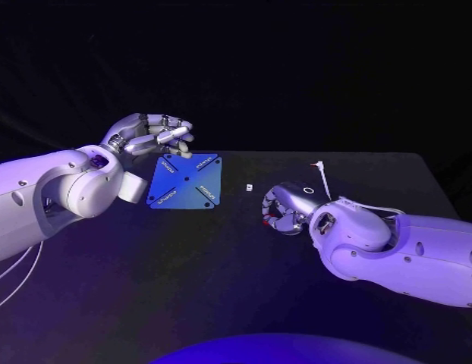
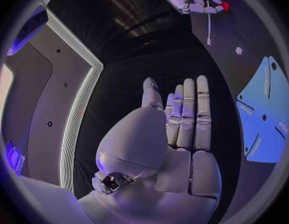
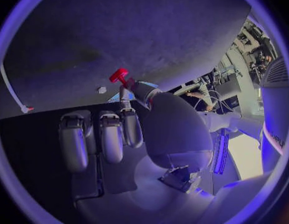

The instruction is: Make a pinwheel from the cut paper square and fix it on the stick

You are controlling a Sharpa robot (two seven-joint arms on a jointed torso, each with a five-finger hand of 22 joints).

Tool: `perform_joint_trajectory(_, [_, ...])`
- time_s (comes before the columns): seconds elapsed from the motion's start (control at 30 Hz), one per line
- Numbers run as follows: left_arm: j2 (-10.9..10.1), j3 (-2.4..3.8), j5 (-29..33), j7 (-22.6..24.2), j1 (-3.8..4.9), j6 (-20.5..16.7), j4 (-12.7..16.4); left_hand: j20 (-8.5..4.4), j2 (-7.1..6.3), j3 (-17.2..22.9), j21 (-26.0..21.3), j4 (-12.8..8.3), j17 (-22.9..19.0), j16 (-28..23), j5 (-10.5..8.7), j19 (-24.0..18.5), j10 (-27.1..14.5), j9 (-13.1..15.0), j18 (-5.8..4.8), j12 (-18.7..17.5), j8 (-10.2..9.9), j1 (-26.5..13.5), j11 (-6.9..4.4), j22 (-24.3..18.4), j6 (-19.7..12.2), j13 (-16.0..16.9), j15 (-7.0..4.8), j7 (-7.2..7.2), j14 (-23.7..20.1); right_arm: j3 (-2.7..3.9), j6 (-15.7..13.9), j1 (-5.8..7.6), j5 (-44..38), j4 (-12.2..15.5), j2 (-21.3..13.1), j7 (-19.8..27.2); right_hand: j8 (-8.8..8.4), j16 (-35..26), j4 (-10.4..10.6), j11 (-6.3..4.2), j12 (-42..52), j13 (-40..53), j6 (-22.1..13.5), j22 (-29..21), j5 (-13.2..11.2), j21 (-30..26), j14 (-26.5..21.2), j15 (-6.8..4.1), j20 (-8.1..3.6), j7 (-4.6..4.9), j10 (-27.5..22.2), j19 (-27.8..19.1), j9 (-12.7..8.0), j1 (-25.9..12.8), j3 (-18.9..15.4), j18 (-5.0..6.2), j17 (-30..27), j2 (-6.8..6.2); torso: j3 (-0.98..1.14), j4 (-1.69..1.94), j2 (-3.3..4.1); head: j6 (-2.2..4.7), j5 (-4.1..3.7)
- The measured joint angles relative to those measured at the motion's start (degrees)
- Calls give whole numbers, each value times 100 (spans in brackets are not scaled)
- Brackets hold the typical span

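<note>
The paper (image 1: 184,182) lies flat on the bench (image 1: 236,258), left of centre. Its cuts are made but no corner is folded in, so the pinwheel looks barely begun. The left hand (image 1: 149,136) hovers by its far left corner, fingers (image 2: 188,109) extended and holding nothing. The right hand (image 1: 285,208), right of the paper, pinches a red pin (image 3: 119,75) between thumb and finger. The stick (image 1: 322,180) lies further right, with a small white piece (image 1: 250,186) between it and the paper. Folding, pinning and mounting all remain.

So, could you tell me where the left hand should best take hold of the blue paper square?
Probably a cut corner tip of the blue paper square, the one nearest the left hand, pinched from above: the sheet lies flat on the table, and only the slit corners can lift.
</note>
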Motion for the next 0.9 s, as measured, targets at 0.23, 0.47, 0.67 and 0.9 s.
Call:
perform_joint_trajectory(0.23, [36, -8, 0, -10, 0, 21, -7, 0, 0, 0, 0, 0, 0, 0, 0, 0, 0, -6, -1, 0, 0, 0, 0, 0, 0, 0, 0, 0, 0, -56, 303, -86, -405, -42, 182, -190, -1, 0, 0, -21, 0, 0, 20, 0, 0, 0, 0, 0, 0, -20, 21, 0, 5, 0, 0, 0, 0, 0, 0, 2, 1, -23, 21])
perform_joint_trajectory(0.47, [42, -11, 0, -20, 0, 40, -3, 0, 0, 0, 0, 0, 0, 0, 0, 0, 0, -6, 0, 0, 0, 0, 0, 0, 0, 1, 0, 0, 0, -73, 531, -165, -727, -233, 387, -302, 11, 0, 0, -21, 0, 0, 20, -1, 0, 0, -20, -20, 0, -20, 21, 0, 10, 0, 0, 0, -1, 0, 2, 7, 8, -45, 46])
perform_joint_trajectory(0.67, [38, -11, 0, -27, 0, 50, 4, 0, 0, 0, -25, 0, -5, 0, 0, 0, 0, -6, 0, 0, 0, 0, 0, -6, -20, 1, 0, 20, 0, -76, 634, -216, -936, -362, 566, -353, 20, 0, 0, -21, 0, -1, 20, 4, 0, 0, -20, -20, 0, -20, 21, 0, 27, 0, 0, 0, 0, 0, 4, 7, 12, -70, 58])
perform_joint_trajectory(0.9, [36, -11, 0, -34, 0, 59, 8, 0, 0, 0, -25, 0, -5, 0, -24, 0, 0, -5, 0, 0, 0, 0, 0, -7, -20, 1, 0, 21, 0, -77, 703, -236, -1093, -439, 735, -388, 20, 0, 0, -20, 0, -1, 20, 4, -1, 0, -20, -19, -20, -20, 21, 21, 25, 0, 0, 0, -1, -1, 4, 4, 12, -81, 75])
